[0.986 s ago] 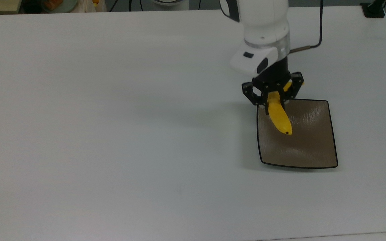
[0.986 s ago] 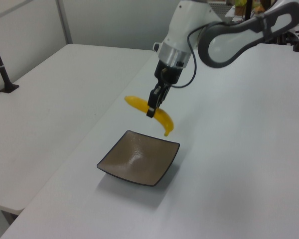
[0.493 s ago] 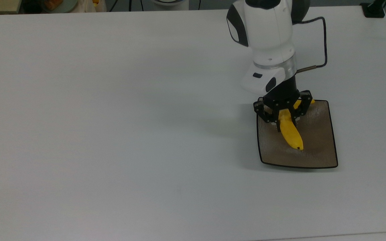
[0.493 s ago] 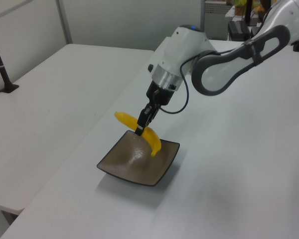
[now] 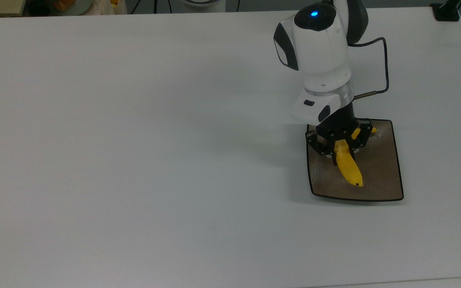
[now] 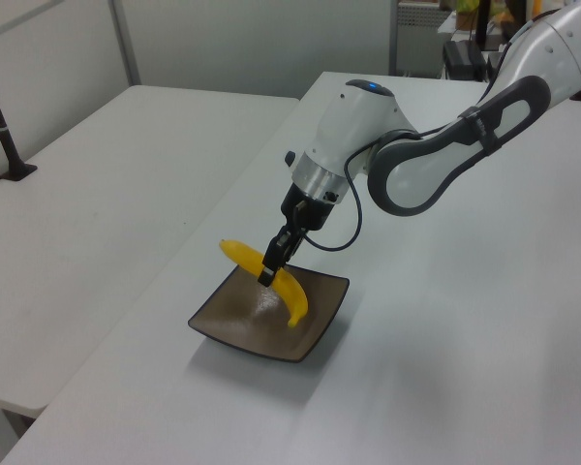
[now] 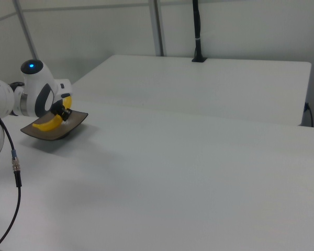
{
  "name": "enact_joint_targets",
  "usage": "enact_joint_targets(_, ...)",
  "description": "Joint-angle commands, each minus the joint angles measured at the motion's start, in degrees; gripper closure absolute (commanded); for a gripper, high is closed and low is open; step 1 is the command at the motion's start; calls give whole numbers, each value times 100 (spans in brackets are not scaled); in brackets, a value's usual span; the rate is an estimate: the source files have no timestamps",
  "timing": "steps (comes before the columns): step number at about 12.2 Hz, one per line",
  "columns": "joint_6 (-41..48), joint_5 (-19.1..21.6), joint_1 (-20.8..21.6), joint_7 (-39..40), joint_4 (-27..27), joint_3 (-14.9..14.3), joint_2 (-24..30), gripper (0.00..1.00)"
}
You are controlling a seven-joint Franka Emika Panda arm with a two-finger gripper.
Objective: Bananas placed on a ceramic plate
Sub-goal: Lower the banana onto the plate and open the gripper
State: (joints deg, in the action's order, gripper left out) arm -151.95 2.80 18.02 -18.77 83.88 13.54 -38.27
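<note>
The bright-yellow banana (image 5: 349, 168) hangs low over the square brown plate (image 5: 378, 176), its dark tip raised near the plate's edge. My gripper (image 5: 340, 146) is shut on the banana near its middle. In the left view the banana (image 6: 290, 295) slants down over the plate (image 6: 228, 315), with the gripper (image 6: 269, 266) clamped on it and the upper end sticking out past the plate's far edge. The right view has the banana (image 7: 47, 124) just above the plate (image 7: 76, 123), partly behind the gripper (image 7: 64, 114). Whether the lower end touches the plate I cannot tell.
The plate sits on a wide white table (image 5: 134, 140) near the top view's right side. A black cable (image 5: 384, 64) loops from the arm's wrist. A second white table (image 6: 97, 184) stands beside it in the left view.
The arm has lowered the banana and carried it further over the plate, from its rim towards the centre. The grip on the banana has stayed the same.
</note>
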Motion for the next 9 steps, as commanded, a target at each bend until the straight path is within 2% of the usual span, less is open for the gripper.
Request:
enact_joint_targets(1, -265, -52, 123, -127, -117, -44, -163, 85)
enact_joint_targets(4, -274, -52, 123, -118, -117, -44, -207, 68)
enact_joint_targets(6, -274, -52, 132, -118, -109, -44, -215, 37)
enact_joint_targets(8, -282, -60, 175, -109, -117, -44, -259, 19)
enact_joint_targets(9, -291, -69, 219, -101, -117, -53, -259, 0)
